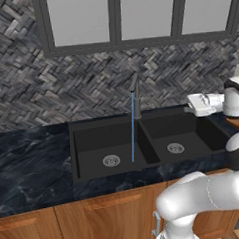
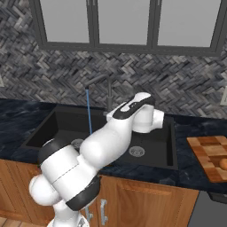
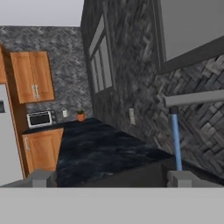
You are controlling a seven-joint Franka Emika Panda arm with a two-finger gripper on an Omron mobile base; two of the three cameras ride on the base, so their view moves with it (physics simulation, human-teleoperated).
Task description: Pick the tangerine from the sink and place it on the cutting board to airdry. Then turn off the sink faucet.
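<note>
Tangerine (image 2: 224,164) lying on cutting board (image 2: 208,153); faucet (image 1: 134,93) running blue stream into black sink's (image 1: 93,148) left basin.

1. The white arm bends at its dark elbow and reaches forward, its forearm level.
2. The wrist turns the hand sideways to the left.
3. The gripper (image 3: 112,178) holds nothing, its fingertips (image 3: 42,178) spread wide apart.

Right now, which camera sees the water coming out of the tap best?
The left base view: the whole blue stream runs from the sink faucet into the left basin. The right base view shows it thinner, beside the arm; the hand view shows a short stretch.
</note>
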